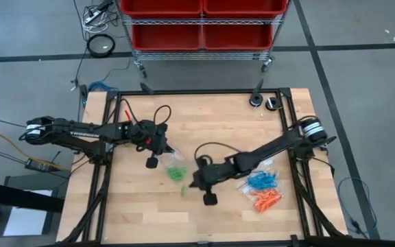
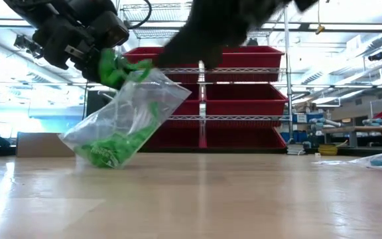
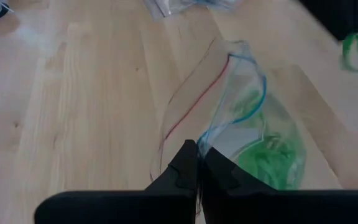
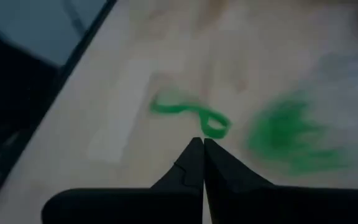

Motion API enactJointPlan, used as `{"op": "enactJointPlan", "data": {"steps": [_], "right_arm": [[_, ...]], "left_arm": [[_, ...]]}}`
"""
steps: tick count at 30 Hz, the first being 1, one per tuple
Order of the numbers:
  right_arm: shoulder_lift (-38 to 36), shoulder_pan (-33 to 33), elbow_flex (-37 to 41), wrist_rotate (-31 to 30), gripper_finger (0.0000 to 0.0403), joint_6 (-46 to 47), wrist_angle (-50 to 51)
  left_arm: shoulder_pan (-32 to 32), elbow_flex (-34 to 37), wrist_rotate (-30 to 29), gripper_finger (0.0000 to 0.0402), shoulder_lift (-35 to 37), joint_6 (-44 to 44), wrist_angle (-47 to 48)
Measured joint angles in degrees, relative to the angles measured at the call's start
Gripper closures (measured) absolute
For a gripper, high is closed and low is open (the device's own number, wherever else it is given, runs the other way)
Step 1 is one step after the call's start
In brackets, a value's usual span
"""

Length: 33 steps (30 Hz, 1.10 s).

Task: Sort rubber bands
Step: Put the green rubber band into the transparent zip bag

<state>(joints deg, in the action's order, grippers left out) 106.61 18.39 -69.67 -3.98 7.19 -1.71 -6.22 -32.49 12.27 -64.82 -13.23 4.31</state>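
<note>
The clear bag (image 2: 121, 123), partly filled with green rubber bands (image 3: 269, 158), was pinched by the left gripper (image 3: 197, 163), the right gripper (image 4: 202, 149) was pressed together at a green loose band (image 4: 191, 114), while blue bands (image 1: 260, 181) and orange bands (image 1: 267, 200) were left piled nearby.

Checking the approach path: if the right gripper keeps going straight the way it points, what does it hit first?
Probably the loose green rubber bands lying just past the shut right gripper. The fuller green pile sits off to one side of that line. Depth is hard to judge, so the tips may touch the table first.
</note>
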Motion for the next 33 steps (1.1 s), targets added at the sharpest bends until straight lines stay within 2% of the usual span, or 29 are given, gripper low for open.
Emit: {"op": "enactJointPlan", "data": {"steps": [4, 10, 11, 13, 15, 17, 24, 33], "right_arm": [[-6.4, -1.1, 0.0, -7.1, 0.0403, -3.1, 0.1], [-8.4, -5.3, 0.0, -10.0, 0.0403, -4.8, 0.7], [-8.4, -6.0, 0.0, -8.7, 0.0403, -4.7, 0.4], [-8.2, -7.2, 0.0, -1.7, 0.0403, -4.5, -0.5], [-6.8, -7.3, -0.1, 3.9, 0.0403, -6.0, -3.1], [-5.7, -6.3, 0.0, 6.2, 0.04, -7.4, -4.3], [0.1, -4.1, -0.1, 7.0, 0.0377, -4.5, -7.0], [9.2, -5.4, -0.1, 9.7, 0.0302, -4.0, -15.8]], "left_arm": [[1.0, 0.0, 0.0, 0.0392, 0.0, 0.0, -2.1], [2.5, 0.0, 0.0, 0.0392, 0.0, 0.0, -5.1], [2.6, 0.0, 0.0, 0.0392, 0.0, 0.0, -5.1], [2.6, 0.0, -0.4, 0.0392, 0.0, -0.1, -4.8], [2.6, 0.0, -3.7, 0.0392, 0.0, -0.8, -3.8], [2.6, 0.0, -7.4, 0.0392, 0.0, -1.5, -3.0], [1.9, 0.0, -9.4, 0.0392, 0.0, -2.2, -3.2], [0.8, -0.2, -9.7, 0.0392, 0.0, -2.0, -3.8]]}}
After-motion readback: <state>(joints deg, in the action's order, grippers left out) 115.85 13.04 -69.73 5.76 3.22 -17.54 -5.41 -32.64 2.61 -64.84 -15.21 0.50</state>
